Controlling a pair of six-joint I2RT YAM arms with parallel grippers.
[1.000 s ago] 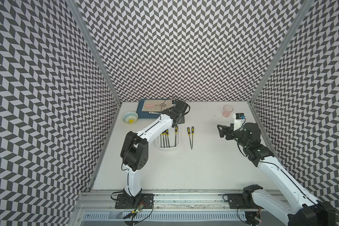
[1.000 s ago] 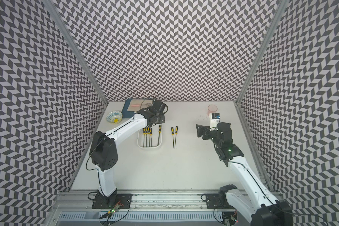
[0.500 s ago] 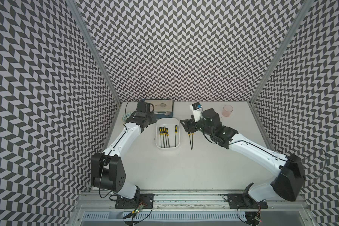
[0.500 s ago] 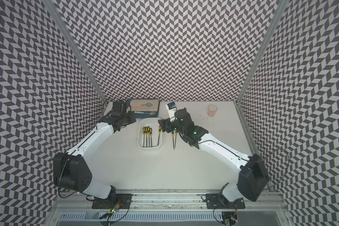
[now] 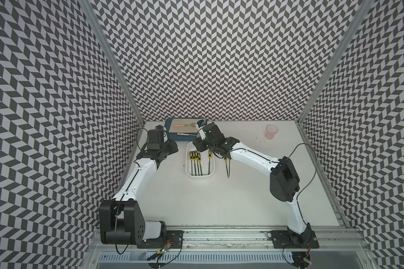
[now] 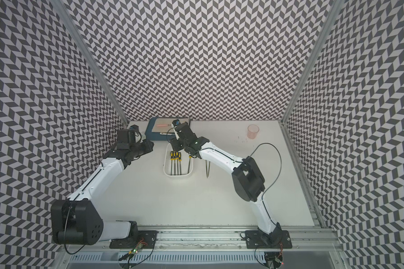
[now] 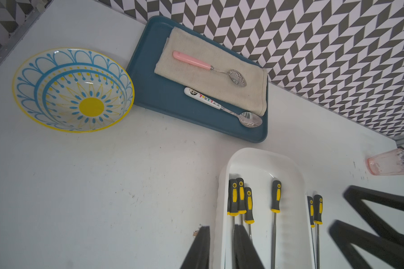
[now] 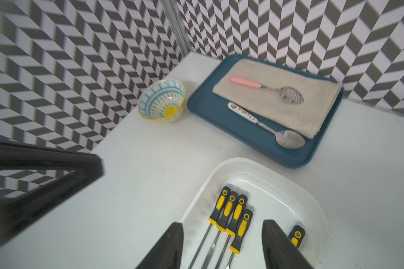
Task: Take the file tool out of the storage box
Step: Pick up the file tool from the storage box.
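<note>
Left arm (image 5: 140, 172) stretched forward from its base, wrist bent inward. My left hand (image 7: 221, 250) has its fingers (image 7: 200, 249) drawn nearly together, holding nothing. Right arm (image 5: 250, 155) arcs across toward the left one, elbow raised, wrist pitched down. My right hand (image 8: 222, 246) has its fingers (image 8: 169, 246) spread apart, gripping nothing. Hands are near each other, not touching.

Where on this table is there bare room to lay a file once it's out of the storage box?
Widest bare patch: the table in front of the storage box, toward the rail. Also bare between the loose files and the pink cup. Crowded behind the box: blue tray, bowl.
</note>
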